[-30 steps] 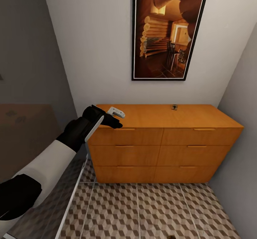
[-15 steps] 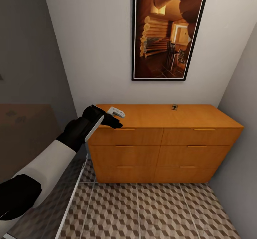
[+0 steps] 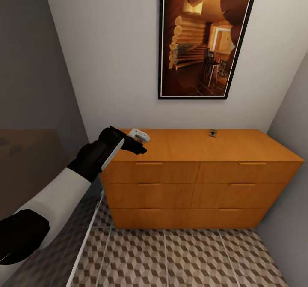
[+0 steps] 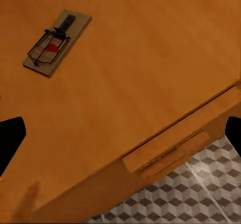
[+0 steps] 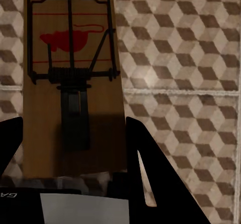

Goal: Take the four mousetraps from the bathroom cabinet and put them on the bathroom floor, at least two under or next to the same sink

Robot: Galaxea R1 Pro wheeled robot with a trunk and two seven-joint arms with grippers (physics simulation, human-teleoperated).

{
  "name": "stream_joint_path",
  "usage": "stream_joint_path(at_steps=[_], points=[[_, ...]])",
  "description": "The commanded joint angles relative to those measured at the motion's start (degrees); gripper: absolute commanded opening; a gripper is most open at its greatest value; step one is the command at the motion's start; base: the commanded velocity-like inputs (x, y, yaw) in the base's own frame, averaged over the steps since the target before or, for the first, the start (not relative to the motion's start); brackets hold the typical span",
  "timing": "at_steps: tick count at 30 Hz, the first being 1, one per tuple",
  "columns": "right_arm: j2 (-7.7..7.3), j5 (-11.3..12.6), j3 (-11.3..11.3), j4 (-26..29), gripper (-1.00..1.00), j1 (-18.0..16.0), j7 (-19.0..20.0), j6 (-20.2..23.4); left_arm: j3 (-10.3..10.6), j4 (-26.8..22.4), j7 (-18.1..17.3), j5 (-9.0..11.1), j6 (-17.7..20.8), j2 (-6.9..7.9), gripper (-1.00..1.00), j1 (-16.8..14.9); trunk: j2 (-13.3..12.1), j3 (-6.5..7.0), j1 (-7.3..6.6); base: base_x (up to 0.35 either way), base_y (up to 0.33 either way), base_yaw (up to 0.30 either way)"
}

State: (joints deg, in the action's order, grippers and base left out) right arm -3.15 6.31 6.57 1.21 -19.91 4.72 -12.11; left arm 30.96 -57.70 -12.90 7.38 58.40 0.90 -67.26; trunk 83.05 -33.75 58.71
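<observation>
- Cabinet [image 3: 201, 180]: a low, wide orange-brown chest with six drawer fronts and slim bar handles, standing against the white wall; in the left wrist view its top [image 4: 130, 68] and one handle at the front edge are visible.
- Mousetraps on cabinet [image 3: 211, 133]: a small board with dark metal parts lying flat on the cabinet top, near the rear edge and a little right of centre; in the left wrist view another trap [image 4: 56, 42] shows a black wire frame and a red mark, well apart from the fingertips.
- Left gripper [image 3: 137, 143]: black, held over the left front corner of the cabinet top; its two fingertips [image 4: 10, 138] appear at opposite edges of the left wrist view, spread wide with nothing between them.
- Right gripper [image 5: 75, 138]: clenched on a third mousetrap [image 5: 73, 78], whose near end sits between the two black fingers [image 5: 145, 158]; the board is seen from above against the tiles.
- Bathroom floor [image 3: 192, 257]: square tiles with a brown, beige and cream cube pattern and pale grout lines, extending in front of the cabinet and lying below the held trap [image 5: 186, 63].
- Framed picture [image 3: 205, 38]: a tall, dark-framed image of a log interior, hung on the wall above the cabinet.
</observation>
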Motion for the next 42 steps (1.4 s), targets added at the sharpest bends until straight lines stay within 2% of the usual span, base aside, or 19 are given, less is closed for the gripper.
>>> stream_joint_path(at_steps=[1,10,42], points=[[-0.02,0.6,0.5,-0.1,-1.00,0.0,0.3,-0.2,0.2,0.0,0.3,0.5,0.2,0.06,1.00,-0.1,0.0,-0.06,0.02,0.233,0.000,0.000],[-0.02,0.6,0.5,-0.1,-1.00,0.0,0.4,-0.2,0.2,0.0,0.3,0.5,0.2,0.02,1.00,-0.1,0.0,-0.06,0.02,0.179,0.000,0.000],[0.07,0.6,0.5,-0.1,-1.00,0.0,0.5,-0.3,0.3,0.6,0.3,0.5,0.2,0.08,1.00,-0.1,0.0,-0.06,0.02,0.014,0.000,0.000]])
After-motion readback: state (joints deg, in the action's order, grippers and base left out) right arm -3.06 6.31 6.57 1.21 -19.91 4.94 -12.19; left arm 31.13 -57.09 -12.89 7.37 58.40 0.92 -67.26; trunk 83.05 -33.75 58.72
